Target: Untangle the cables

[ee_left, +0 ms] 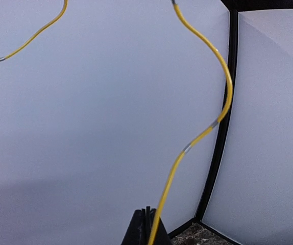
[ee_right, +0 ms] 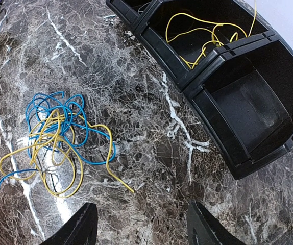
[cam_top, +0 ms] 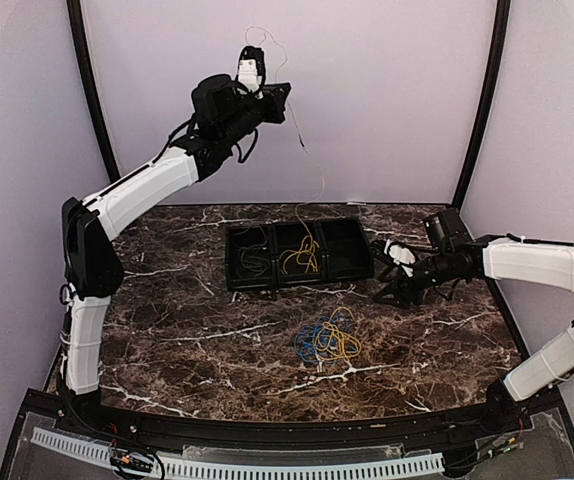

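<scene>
**Top external.** Left gripper (cam_top: 252, 68) is raised high in the upper centre, clenched on one yellow cable (cam_top: 323, 188). The strand drops toward the middle compartment of the tray (cam_top: 235, 262). Judged reason for the height: to draw the strand clear so it lowers into its bin. Right gripper (cam_top: 389, 280) is low at the tray's right end, jaws apart, nothing held. The cables (cam_top: 327, 340) lie in one bundle on the table (cam_top: 167, 300), lower centre, well apart from the tray. Count: two arms, one tray, three compartments, one bundle.

**Left wrist.** Fingertips at bottom centre are pinched shut on the yellow strand, which snakes up out of frame. A second yellow run shows upper left; same strand or not, cannot tell.

**Right wrist.** Two fingers (ee_right: 85, 227) spread at the bottom edge. Blue and yellow loops lie middle left, interlaced; strand count not readable. Yellow wire lies in the middle bin, top centre; none shows in the right bin.
</scene>
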You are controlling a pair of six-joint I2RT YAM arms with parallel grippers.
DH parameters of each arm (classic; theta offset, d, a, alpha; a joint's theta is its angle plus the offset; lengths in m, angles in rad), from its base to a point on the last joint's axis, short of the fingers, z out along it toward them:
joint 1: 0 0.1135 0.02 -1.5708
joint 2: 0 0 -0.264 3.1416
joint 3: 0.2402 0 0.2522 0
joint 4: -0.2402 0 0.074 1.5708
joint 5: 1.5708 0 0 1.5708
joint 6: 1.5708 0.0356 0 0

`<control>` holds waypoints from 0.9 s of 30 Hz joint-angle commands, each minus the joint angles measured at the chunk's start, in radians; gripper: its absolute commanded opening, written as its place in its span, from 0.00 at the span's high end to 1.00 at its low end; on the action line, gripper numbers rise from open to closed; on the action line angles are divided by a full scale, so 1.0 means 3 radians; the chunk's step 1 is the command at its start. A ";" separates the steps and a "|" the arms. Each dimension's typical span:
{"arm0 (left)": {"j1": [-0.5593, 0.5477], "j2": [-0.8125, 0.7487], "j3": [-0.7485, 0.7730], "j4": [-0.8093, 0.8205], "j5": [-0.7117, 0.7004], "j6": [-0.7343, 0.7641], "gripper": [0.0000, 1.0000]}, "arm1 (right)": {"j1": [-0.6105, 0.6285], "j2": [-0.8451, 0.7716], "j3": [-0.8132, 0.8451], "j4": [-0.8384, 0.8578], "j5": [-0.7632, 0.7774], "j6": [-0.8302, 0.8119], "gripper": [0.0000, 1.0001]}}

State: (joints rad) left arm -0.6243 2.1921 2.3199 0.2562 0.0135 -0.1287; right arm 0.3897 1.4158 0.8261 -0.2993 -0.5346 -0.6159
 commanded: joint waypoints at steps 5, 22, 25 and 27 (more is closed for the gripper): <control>-0.0029 -0.0342 -0.1264 0.0252 0.0317 -0.0202 1.00 | -0.0020 0.0011 0.0048 -0.0006 -0.0024 -0.0043 0.38; -0.0123 -0.1518 -0.3018 0.0463 -0.0601 0.0266 1.00 | -0.0015 0.0101 0.0084 -0.0051 -0.0059 -0.0056 0.38; -0.0116 -0.1521 -0.2886 0.0223 -0.0721 0.0352 1.00 | -0.0018 0.0090 0.0089 -0.0065 -0.0059 -0.0049 0.38; -0.0115 -0.1420 -0.2696 -0.0041 -0.0831 0.0400 1.00 | -0.0016 0.0072 0.0086 -0.0064 -0.0056 -0.0049 0.38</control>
State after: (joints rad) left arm -0.6643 1.7531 1.4487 0.3462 -0.1352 -0.0723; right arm 0.3897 1.4403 0.8284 -0.3164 -0.5396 -0.6277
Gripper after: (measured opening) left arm 0.007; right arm 0.618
